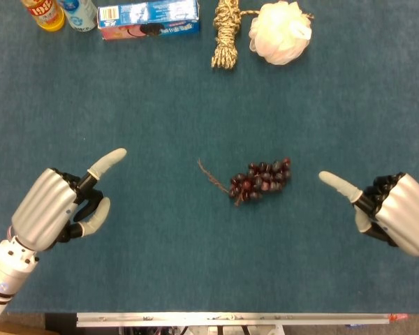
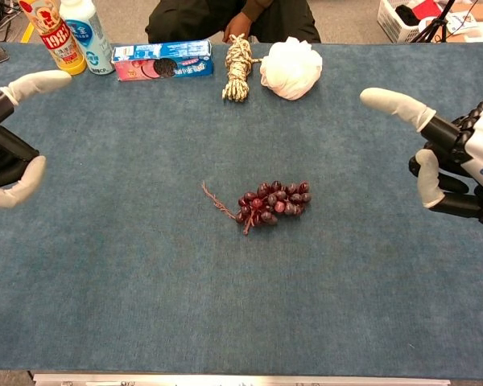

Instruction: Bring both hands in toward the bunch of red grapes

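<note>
Mid-approach, with grapes (image 1: 260, 180) at table (image 1: 195, 265) centre, left hand (image 1: 56, 206) at eight o'clock and right hand (image 1: 391, 209) at four hover empty, fingers apart; next, both should close inward evenly.

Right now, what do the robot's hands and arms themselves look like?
Both the left hand and right hand have ribbed silver-grey back shells, black mechanical linkages underneath, and pale beige fingertips. The left forearm is light silver with dark ring bands at the wrist. No sleeves or loose cables show.

two bottles (image 1: 59, 12), one grape bunch (image 1: 259, 181), two hands (image 1: 52, 207)
</note>
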`<move>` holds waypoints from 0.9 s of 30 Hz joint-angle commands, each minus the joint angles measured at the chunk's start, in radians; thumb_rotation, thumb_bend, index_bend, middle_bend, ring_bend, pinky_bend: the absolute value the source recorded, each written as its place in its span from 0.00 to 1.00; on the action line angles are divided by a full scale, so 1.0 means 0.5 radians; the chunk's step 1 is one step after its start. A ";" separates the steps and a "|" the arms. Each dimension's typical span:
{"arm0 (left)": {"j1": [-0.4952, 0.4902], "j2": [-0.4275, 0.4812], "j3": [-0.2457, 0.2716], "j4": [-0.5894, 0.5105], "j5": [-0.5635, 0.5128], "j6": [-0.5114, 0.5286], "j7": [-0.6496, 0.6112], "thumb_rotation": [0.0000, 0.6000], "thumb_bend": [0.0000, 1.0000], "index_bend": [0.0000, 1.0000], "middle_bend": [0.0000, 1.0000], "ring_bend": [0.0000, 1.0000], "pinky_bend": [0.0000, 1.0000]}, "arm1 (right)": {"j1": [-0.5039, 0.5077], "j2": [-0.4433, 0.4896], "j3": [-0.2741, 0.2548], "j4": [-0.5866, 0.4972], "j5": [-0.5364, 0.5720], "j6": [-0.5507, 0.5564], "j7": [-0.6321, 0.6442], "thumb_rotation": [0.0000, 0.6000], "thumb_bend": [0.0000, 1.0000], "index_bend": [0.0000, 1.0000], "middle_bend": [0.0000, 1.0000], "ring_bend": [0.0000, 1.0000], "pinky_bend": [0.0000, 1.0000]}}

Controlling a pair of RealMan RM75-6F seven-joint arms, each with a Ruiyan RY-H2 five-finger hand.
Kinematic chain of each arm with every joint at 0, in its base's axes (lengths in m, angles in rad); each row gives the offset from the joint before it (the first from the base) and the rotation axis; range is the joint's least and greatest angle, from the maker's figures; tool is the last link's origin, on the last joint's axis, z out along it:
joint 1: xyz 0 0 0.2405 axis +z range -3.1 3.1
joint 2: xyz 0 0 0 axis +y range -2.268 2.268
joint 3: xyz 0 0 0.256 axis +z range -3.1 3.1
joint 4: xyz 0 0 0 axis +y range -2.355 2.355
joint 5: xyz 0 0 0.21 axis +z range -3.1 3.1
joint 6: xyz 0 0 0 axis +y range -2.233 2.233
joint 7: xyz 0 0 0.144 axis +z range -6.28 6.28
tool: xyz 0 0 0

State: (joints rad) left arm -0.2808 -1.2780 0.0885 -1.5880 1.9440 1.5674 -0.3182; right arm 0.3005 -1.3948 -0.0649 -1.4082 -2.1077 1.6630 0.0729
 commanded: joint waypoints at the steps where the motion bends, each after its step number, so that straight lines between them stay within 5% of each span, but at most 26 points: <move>1: 0.005 -0.005 0.010 0.011 -0.005 0.010 -0.009 1.00 0.57 0.00 0.95 1.00 0.97 | 0.014 -0.037 0.005 0.045 -0.032 0.039 0.013 1.00 0.86 0.00 1.00 1.00 1.00; 27: -0.056 -0.049 0.115 0.161 0.144 0.104 -0.205 1.00 0.57 0.00 0.95 1.00 0.97 | 0.150 -0.049 -0.143 0.110 -0.147 0.029 0.145 1.00 0.86 0.00 1.00 1.00 1.00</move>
State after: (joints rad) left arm -0.3036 -1.3023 0.1431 -1.5137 2.0086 1.6177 -0.4154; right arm 0.3745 -1.4205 -0.1343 -1.3537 -2.1817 1.6782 0.1440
